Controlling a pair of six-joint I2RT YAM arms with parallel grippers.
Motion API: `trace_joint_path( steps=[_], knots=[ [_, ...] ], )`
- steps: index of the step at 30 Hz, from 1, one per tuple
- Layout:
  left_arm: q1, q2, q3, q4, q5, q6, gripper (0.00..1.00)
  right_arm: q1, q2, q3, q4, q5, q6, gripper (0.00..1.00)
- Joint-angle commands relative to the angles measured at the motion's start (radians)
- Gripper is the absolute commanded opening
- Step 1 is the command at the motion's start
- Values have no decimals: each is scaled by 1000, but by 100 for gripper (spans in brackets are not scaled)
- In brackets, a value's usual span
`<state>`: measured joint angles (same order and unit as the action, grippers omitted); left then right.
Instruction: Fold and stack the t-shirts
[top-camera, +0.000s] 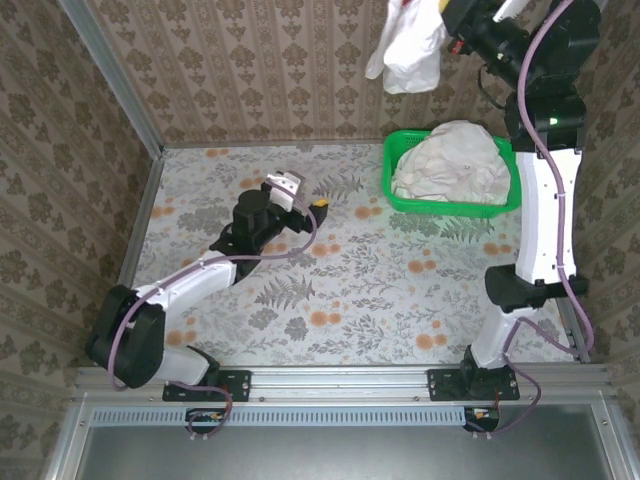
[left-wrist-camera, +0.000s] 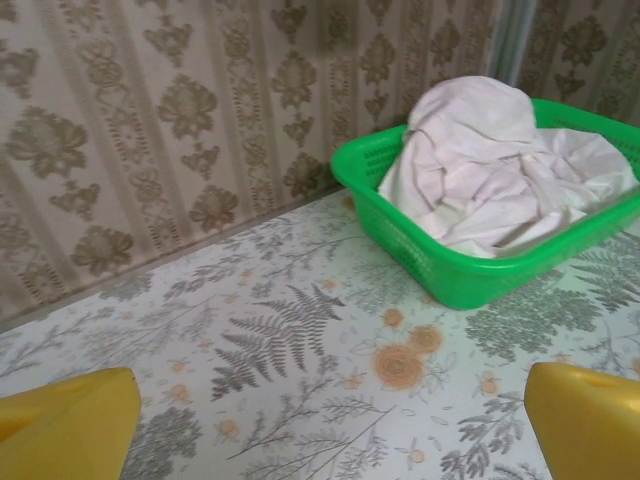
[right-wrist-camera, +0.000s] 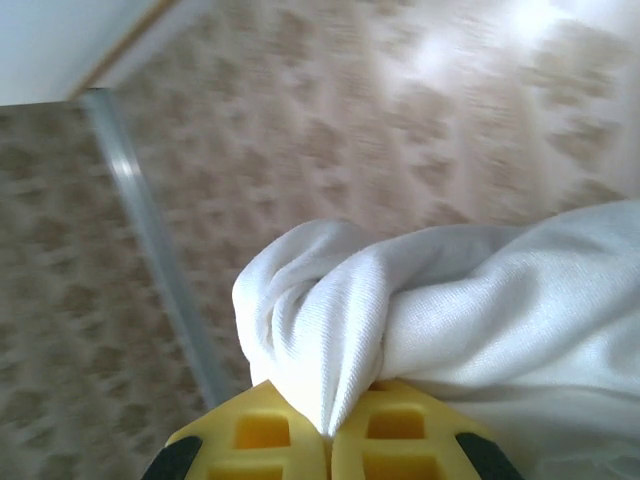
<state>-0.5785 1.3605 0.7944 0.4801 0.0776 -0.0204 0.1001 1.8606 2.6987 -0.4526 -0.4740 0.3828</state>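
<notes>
White-black arms (top-camera: 545, 215) — lilac cables (top-camera: 566, 200), yellow fingers (right-wrist-camera: 265, 430)

Quick count: one green basket (top-camera: 452, 207), two robot arms (top-camera: 200, 285) (top-camera: 545, 220), each with one pincer, so a left pincer (left-wrist-camera: 330, 410) and a right pincer (right-wrist-camera: 330, 435). Shirts: one white t-shirt (top-camera: 410, 55) hanging loose, plus a white heap (top-camera: 450, 165) in the basket, number in there unclear.

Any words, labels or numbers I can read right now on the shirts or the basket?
None readable.
White cotton t-shirt pinched in the right gripper: plain cloth; a red fleck at its top edge is too small to read.
White shirts heaped in the green plastic basket: no print showing.
Basket itself: no label.
</notes>
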Motion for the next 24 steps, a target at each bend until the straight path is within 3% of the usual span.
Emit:
trace_joint_path(
  steps=[1, 7, 8, 10, 12, 15, 19, 22, 24],
  knots=[
    [50, -83, -41, 4, -31, -58, 100, 61, 86, 72, -42, -163, 68, 0],
    [157, -234, -106, -126, -46, -35, 100, 212, 154, 50, -125, -191, 29, 0],
    [171, -257, -115, -151, -47, -31, 100, 229, 161, 35, -153, -174, 6, 10],
    [201, -308, -136, -195, -43, -29, 100, 242, 162, -39, -196, -116, -25, 44],
    [216, -348, -153, -237, -49, -31, 100, 239, 139, -154, -223, 12, -29, 61],
    [221, -396, -178, -295, -74, -46, 100, 224, 75, -416, -177, 218, -51, 72],
    [220, -412, -208, -328, -109, -128, 100, 208, 57, -693, -51, 340, -38, 71],
    [218, -404, -224, -325, -144, -180, 100, 208, 129, -713, -117, 369, -47, 70],
    [216, -392, -220, -333, -152, -192, 100, 224, 168, -712, -159, 462, -79, 70]
  ],
)
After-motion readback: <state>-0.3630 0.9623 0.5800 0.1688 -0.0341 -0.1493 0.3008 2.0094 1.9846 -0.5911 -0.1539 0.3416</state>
